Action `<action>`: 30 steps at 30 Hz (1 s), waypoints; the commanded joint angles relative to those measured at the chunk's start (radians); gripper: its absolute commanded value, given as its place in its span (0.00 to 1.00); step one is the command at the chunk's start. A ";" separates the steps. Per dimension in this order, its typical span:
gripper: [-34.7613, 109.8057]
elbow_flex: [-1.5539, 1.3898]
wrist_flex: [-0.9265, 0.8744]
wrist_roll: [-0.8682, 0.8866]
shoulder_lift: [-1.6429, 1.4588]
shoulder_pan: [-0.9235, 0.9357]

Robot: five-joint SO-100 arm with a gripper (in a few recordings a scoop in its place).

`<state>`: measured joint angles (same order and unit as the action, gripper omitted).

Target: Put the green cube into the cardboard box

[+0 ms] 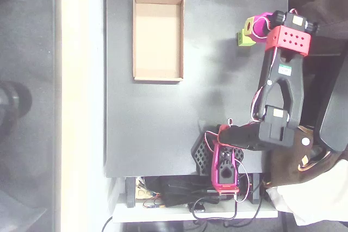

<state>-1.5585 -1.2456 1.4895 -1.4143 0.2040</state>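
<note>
Overhead view, with the hand at the far right of the dark worktop and right over the green cube. Cube peeking out just below and to the left of the magenta fingers, touching or all but touching them; impossible to tell whether sitting on the worktop or already lifted a little. Cannot tell from this angle whether the fingers are apart or clamped on the cube, since the yellowish patch on the hand and the wrist hide the gap. Cardboard box well off to the left of the hand, long side running up and down the picture, floor bare. Step in hand judged to be the grasp. To do it well: centre the cube between the fingers, square to two flat faces rather than across a corner, close firmly, then lift straight up before swinging left, high enough to clear the low near wall of the box. Release only once above the beige floor, away from the rim. Arm pose: base at the lower right of the picture, black upper links reaching up the picture, red wrist block bent over, hand turned left toward the cube.
</note>
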 commanded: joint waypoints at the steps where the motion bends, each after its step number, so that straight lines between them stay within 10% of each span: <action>1: 0.48 0.025 0.032 0.003 -0.003 0.011; 30: 0.47 0.008 0.038 0.003 0.091 -0.067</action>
<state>-1.5570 -1.2134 1.4895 -1.3238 0.1335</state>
